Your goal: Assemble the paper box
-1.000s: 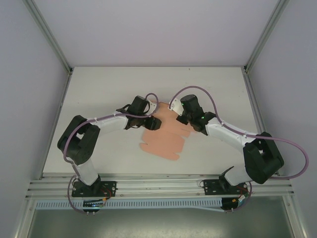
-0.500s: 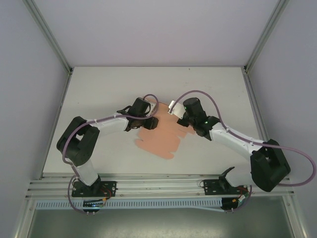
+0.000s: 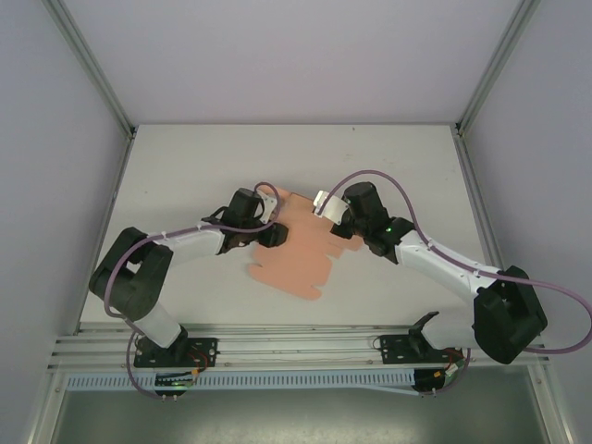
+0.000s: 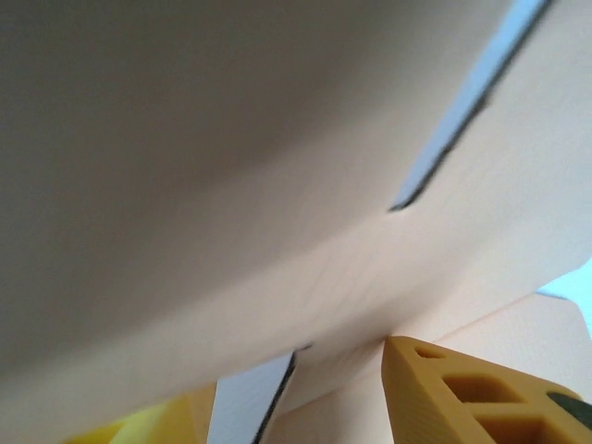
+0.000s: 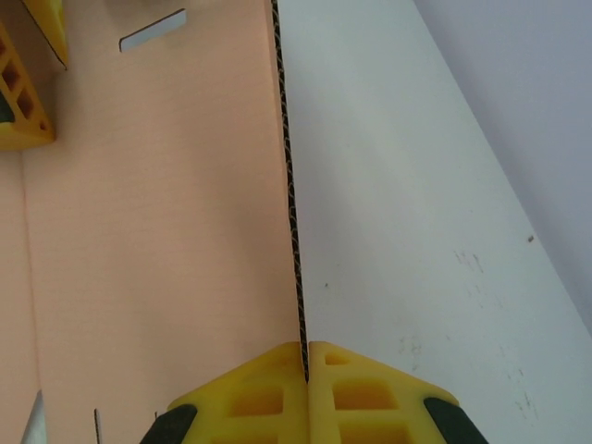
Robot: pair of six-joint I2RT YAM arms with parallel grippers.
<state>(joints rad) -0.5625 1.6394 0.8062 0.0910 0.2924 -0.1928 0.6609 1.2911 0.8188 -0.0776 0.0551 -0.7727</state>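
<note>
The salmon-pink die-cut card sheet (image 3: pixel 296 259) is showing plain, its cut edge dark and zigzag-fluted. Yellow plastic fingertips (image 5: pixel 370 402) are contrasting with the speckled white tabletop (image 5: pixel 416 185).

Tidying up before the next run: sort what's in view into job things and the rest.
Job: box; left gripper; right gripper, pinching the box's edge.
Rest: table; purple cables; front rail.

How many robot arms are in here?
2. The left arm meets the paper box from the left; the right arm from the right, gripper shut on its edge.
</note>
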